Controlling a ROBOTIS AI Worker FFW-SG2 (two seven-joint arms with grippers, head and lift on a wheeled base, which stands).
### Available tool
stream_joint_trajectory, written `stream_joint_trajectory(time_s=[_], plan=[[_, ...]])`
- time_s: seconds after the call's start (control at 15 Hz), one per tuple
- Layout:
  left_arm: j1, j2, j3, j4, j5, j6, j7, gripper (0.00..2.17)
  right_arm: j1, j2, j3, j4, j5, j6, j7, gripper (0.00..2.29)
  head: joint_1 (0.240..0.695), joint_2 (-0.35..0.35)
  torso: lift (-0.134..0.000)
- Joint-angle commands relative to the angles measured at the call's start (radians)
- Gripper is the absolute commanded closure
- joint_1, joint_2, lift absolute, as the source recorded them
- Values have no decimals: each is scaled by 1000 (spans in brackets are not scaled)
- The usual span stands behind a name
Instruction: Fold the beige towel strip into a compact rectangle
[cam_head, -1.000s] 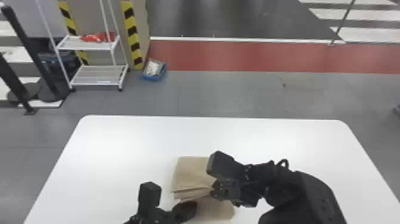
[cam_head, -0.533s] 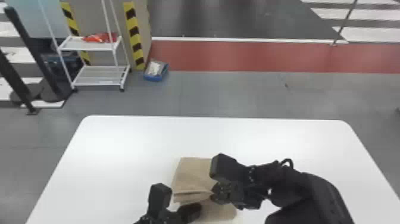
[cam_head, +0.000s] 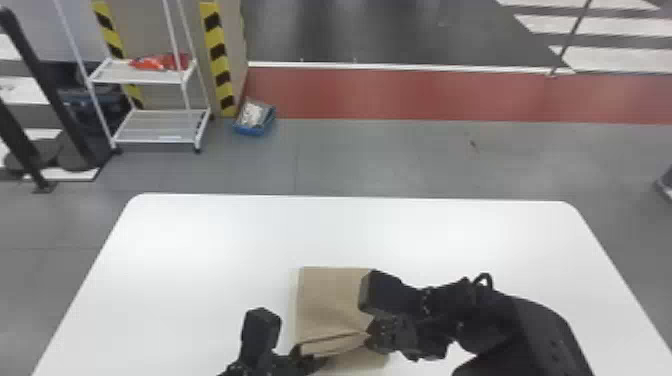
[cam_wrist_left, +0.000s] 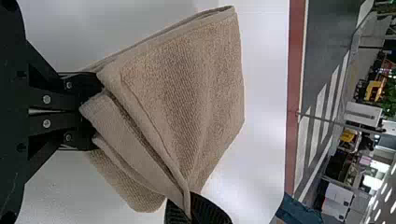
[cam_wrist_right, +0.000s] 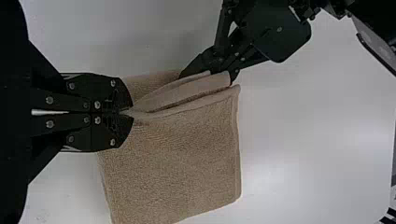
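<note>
On the white table (cam_head: 200, 250) lies the beige towel (cam_head: 330, 295), a folded layer raised along its near side. In the head view my left gripper (cam_head: 302, 350) is at the left end of that raised fold, my right gripper (cam_head: 371, 336) at its right end. The left wrist view has my left gripper (cam_wrist_left: 91, 111) shut on one folded corner of the towel (cam_wrist_left: 187, 84). Seen from the right wrist, my right gripper (cam_wrist_right: 127, 112) is shut on the fold's other end, the towel (cam_wrist_right: 177, 163) spreading flat beyond it. A lower layer lies beneath the fold.
Bare tabletop surrounds the towel to the left and beyond it. My right forearm (cam_head: 520, 320) crosses the table's right part. Past the far edge, on the floor, stand a white shelf rack (cam_head: 155, 125) and a blue box (cam_head: 255, 117).
Both grippers have moved slightly down, carrying the raised fold with them. My left gripper first moved a little to the right. Both still hold the towel.
</note>
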Motion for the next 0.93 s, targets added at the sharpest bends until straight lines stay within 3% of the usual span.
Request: stream_joint_trajectory(time_s=[0.0,0.4,0.53,0.6,0.67,0.87], plan=[[2,-1,-3,0,-7,0,3,1710,6,-6,-10,1,-1,1,3,1426,695,-58,0],[5,0,-16,-5,-9,0,6,1710,20,8,21,18,-10,32,-48,1393,695,-73,0],[4,2,-13,-6,-9,3,6,1710,20,8,16,6,-9,65,-40,738,695,-67,0],[5,3,-10,-8,-9,3,6,1710,21,8,1,-3,-15,65,-33,275,695,-68,0],[5,3,-10,-8,-9,3,6,1710,23,7,-25,-23,-30,65,-19,49,695,-70,0],[4,2,-7,-8,-9,3,4,1710,23,8,-140,-88,-199,65,21,36,695,-80,0]])
